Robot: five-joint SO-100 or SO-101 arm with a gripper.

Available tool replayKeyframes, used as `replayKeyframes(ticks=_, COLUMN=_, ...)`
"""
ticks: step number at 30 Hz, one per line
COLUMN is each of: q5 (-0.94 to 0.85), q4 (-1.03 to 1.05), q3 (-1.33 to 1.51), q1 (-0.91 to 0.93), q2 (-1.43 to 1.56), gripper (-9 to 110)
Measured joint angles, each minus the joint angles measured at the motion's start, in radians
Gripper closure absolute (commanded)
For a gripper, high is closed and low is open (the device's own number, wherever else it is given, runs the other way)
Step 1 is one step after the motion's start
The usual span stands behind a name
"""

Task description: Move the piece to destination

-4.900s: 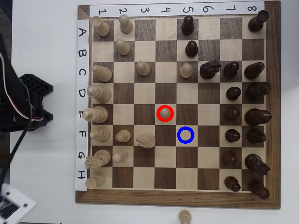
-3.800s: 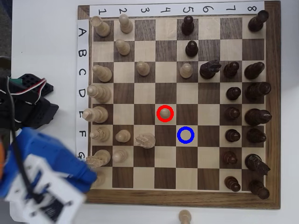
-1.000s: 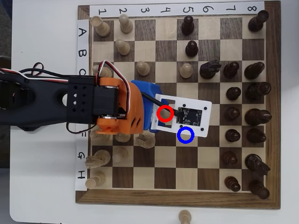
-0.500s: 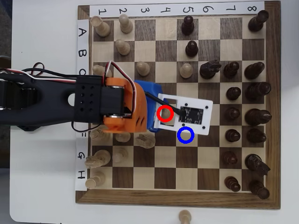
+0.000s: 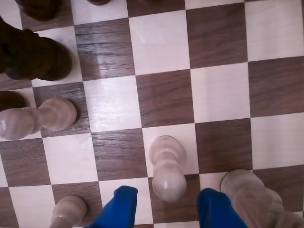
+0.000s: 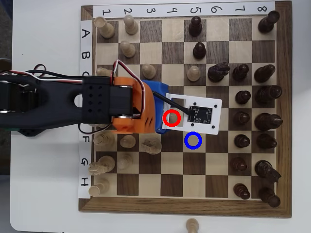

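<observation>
The pawn (image 5: 166, 167) stands upright on a light square in the wrist view, its round head between the two blue fingers (image 5: 118, 205) of the tool (image 5: 166, 209), w/ a gap on both sides – so the tool is spread, not yet pinching anything. From overhead the pawn itself is partly hidden under the arm (image 6: 58, 104) & its white camera board (image 6: 199, 115); its pale top still shows inside the red ring (image 6: 171, 118). The blue-ringed square (image 6: 193, 140) is one square diagonally off, down-right in the overhead view, empty & clear. Judgement: the step is closing on the pawn. Best to drop a bit lower so the fingers take the neck under the knob, not the rounded head, which could squirt out; keep it centred so both fingers touch together. A bigger pale piece (image 5: 254, 197) sits just beside the right finger in the wrist view & another pale pawn (image 5: 69, 209) near the left one, so close slowly & lift straight up before shifting across. Dark pieces (image 5: 33, 54) are well apart on the board (image 6: 184, 206), no worry there
</observation>
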Motion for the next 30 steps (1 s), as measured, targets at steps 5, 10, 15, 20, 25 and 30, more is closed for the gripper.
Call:
replayKeyframes(ticks=5, q5=0.000, q4=-0.015, q3=0.006, q1=0.000, q2=-0.005, gripper=83)
replayKeyframes(ticks=10, q5=0.000, q4=-0.054, q3=0.040, q1=0.000, q2=-0.008, gripper=83)
replayKeyframes(ticks=15, q5=0.000, q4=-0.087, q3=0.060, q1=0.000, q2=-0.006, gripper=83)
replayKeyframes(ticks=20, q5=0.000, q4=-0.123, q3=0.071, q1=0.000, q2=-0.014, gripper=83)
replayKeyframes(ticks=25, q5=0.000, q4=-0.153, q3=0.072, q1=0.000, q2=-0.025, gripper=82)
replayKeyframes(ticks=30, q5=0.000, q4=-0.179, q3=0.083, q1=0.000, q2=-0.034, gripper=82)
